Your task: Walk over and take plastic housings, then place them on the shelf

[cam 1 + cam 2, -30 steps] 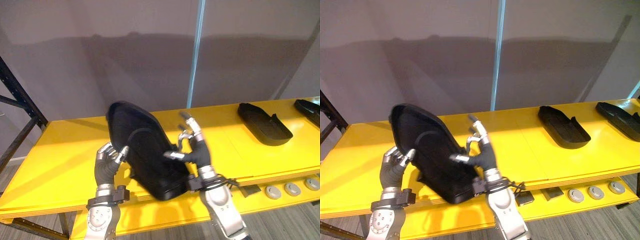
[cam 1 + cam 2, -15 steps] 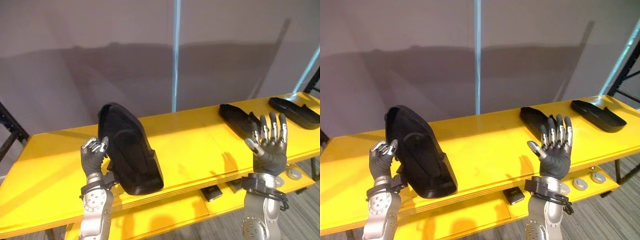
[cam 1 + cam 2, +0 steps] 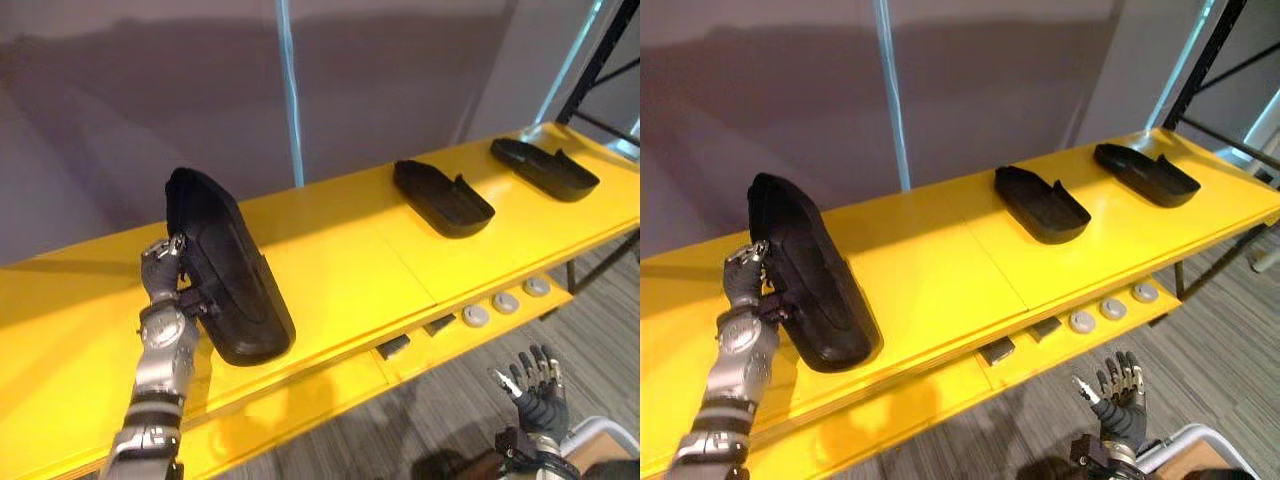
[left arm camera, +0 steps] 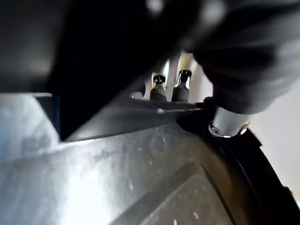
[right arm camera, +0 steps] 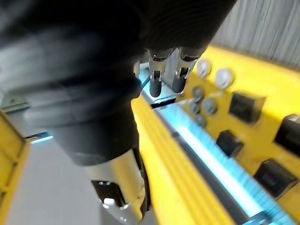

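A large black plastic housing (image 3: pixel 228 285) is at the left of the yellow shelf board (image 3: pixel 345 262). My left hand (image 3: pixel 161 283) is at its left edge, with fingers (image 4: pixel 181 86) curled against the rim and the housing's grey inner face (image 4: pixel 140 178) close before the wrist. My right hand (image 3: pixel 537 392) hangs low at the lower right, over the grey floor, fingers straight and spread, holding nothing. Two flatter black housings (image 3: pixel 441 198) (image 3: pixel 545 168) lie further right on the same board.
A lower yellow board (image 3: pixel 330 385) under the top one carries several round silver parts (image 3: pixel 505 302) and small dark blocks (image 3: pixel 394 347). A black rack upright (image 3: pixel 1200 55) rises at the far right. A grey wall with a pale blue strip (image 3: pixel 290 95) stands behind the shelf.
My right hand moved away from the big housing, still open, then dropped low beside the floor. The left hand stays on the housing. The camera has swung right.
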Robot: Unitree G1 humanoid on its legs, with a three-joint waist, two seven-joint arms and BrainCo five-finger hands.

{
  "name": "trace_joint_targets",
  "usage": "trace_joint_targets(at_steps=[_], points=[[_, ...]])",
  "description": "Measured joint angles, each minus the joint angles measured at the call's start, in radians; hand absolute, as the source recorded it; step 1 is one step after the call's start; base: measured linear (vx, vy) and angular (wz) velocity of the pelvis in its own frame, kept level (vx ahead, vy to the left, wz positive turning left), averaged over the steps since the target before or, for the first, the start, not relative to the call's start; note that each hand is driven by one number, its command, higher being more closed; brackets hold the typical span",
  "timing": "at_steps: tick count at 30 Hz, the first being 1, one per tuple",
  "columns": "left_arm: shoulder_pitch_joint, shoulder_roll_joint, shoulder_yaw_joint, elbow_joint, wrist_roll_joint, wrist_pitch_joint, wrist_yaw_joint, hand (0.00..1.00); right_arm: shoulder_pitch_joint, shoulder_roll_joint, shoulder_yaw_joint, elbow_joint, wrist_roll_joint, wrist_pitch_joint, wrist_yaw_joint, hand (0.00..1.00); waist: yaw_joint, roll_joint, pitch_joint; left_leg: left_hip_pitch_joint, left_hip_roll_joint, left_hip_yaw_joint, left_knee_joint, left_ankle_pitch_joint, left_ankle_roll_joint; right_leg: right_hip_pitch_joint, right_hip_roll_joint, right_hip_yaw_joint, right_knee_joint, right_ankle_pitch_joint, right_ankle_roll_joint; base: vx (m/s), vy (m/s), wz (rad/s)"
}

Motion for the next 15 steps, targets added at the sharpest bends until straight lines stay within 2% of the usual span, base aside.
trace_joint_targets(at_steps=[3, 6, 11, 12, 15], points=[[-0.097, 0.066, -0.058, 0.117, 0.001, 0.035, -0.038, 1.0, -0.01, -0.013, 0.027, 0.0, -0.017, 0.004, 0.002, 0.0, -0.003, 0.001, 0.029, -0.013, 0.004, 0.014, 0.0, 0.001, -0.002, -0.019, 0.005, 0.013, 0.0, 0.004, -0.003, -0.03, 0.006, -0.13], [-0.212, 0.101, -0.1, 0.226, 0.006, 0.07, -0.066, 1.0, -0.013, -0.015, 0.058, 0.0, -0.017, 0.004, 0.008, 0.0, -0.007, 0.001, 0.067, -0.016, 0.006, 0.017, 0.001, 0.003, -0.003, -0.024, 0.007, 0.014, 0.001, 0.005, -0.002, -0.01, 0.006, -0.03], [-0.367, 0.153, -0.162, 0.349, 0.027, 0.102, -0.07, 1.0, -0.019, -0.014, 0.106, -0.002, -0.018, 0.004, 0.023, 0.0, -0.017, 0.0, 0.124, -0.024, 0.006, 0.021, 0.001, 0.003, -0.003, -0.035, 0.007, 0.019, 0.003, 0.005, -0.002, 0.0, 0.009, -0.02], [-0.383, 0.157, -0.163, 0.359, 0.027, 0.104, -0.07, 0.0, -0.022, -0.014, 0.113, -0.003, -0.018, 0.004, 0.024, 0.0, -0.018, 0.0, 0.131, -0.024, 0.006, 0.022, 0.001, 0.003, -0.003, -0.036, 0.007, 0.02, 0.003, 0.005, -0.002, -0.01, 0.025, -0.04], [-0.45, 0.173, -0.164, 0.405, 0.027, 0.117, -0.07, 0.0, -0.043, -0.013, 0.134, -0.005, -0.018, 0.004, 0.024, 0.0, -0.017, -0.001, 0.156, -0.033, 0.008, 0.031, 0.001, 0.003, -0.003, -0.05, 0.01, 0.031, 0.006, 0.006, -0.004, -0.02, 0.025, -0.1]])
